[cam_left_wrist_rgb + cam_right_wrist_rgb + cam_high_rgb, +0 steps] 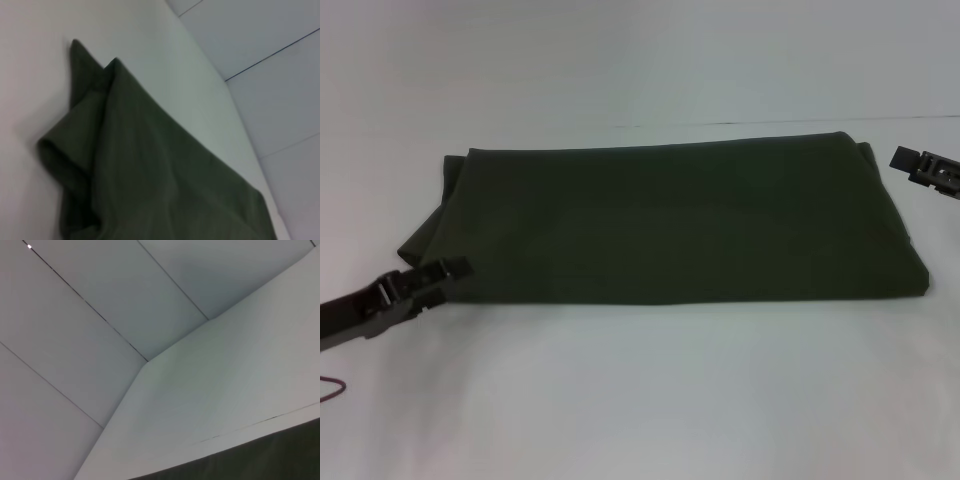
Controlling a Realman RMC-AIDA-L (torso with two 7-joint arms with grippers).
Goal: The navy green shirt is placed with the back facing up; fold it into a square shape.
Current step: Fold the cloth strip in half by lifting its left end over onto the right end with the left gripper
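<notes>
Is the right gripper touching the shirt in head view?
No. The right gripper hangs clear of the navy green shirt, off its far right corner.

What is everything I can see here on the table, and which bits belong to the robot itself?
navy green shirt: one, dark olive green, folded into a wide band across the middle of the table, plain side up.
table: one, white, under the shirt.
cable: one loop, reddish, at the table's near left edge.
left gripper: one, black, at the shirt's near left corner.
right gripper: one, black, beside the shirt's far right end, apart from the cloth.
</notes>
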